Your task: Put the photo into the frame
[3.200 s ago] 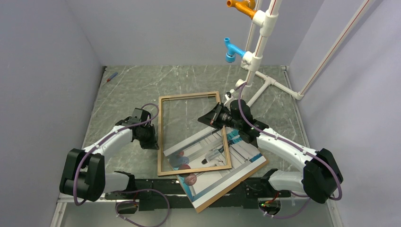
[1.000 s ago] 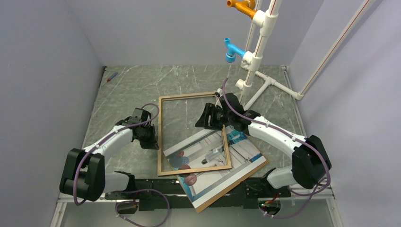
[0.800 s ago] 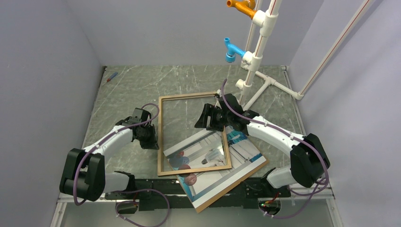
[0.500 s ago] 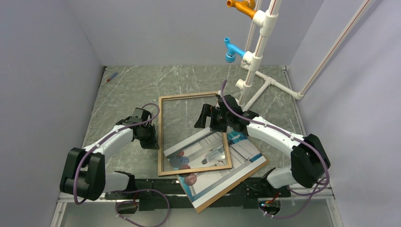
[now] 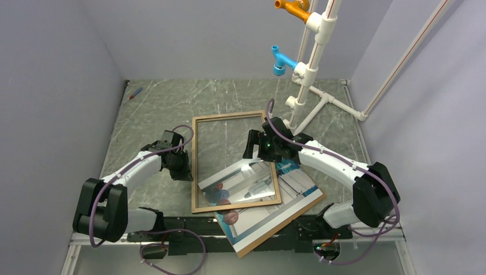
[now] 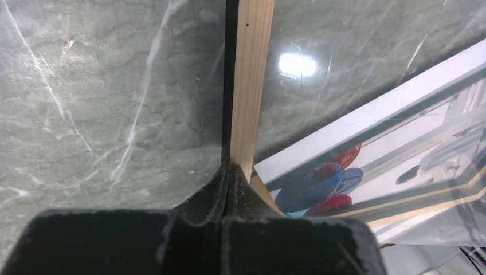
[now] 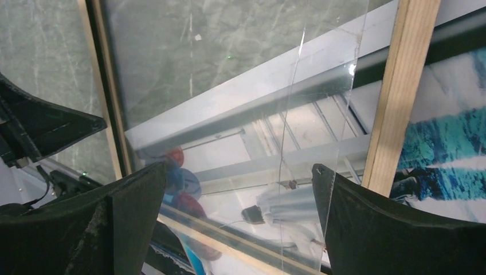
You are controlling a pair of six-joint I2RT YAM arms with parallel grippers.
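Observation:
The frame (image 5: 229, 117), light wood, lies mid-table over the marbled top. My left gripper (image 5: 186, 171) is shut on its left rail, and the left wrist view has the fingertips (image 6: 230, 172) pinched on the wooden rail (image 6: 252, 80). The photo (image 5: 298, 186) lies skewed under the frame's near end; its red and blue spheres (image 6: 324, 183) show beside the rail. My right gripper (image 5: 253, 146) hovers open inside the frame near the right rail (image 7: 401, 86). A clear sheet (image 7: 229, 86) runs under its spread fingers (image 7: 132, 212), with nothing gripped.
A brown backing board (image 5: 286, 224) lies beneath the photo at the near edge. A white pipe stand (image 5: 312, 69) with blue and orange fittings rises at the back right. A small red-and-blue pen (image 5: 136, 93) lies at the back left. Walls close three sides.
My right gripper has opened wide and shifted slightly right and nearer. The reflections on the clear sheet inside the frame have shifted. The left arm has not moved.

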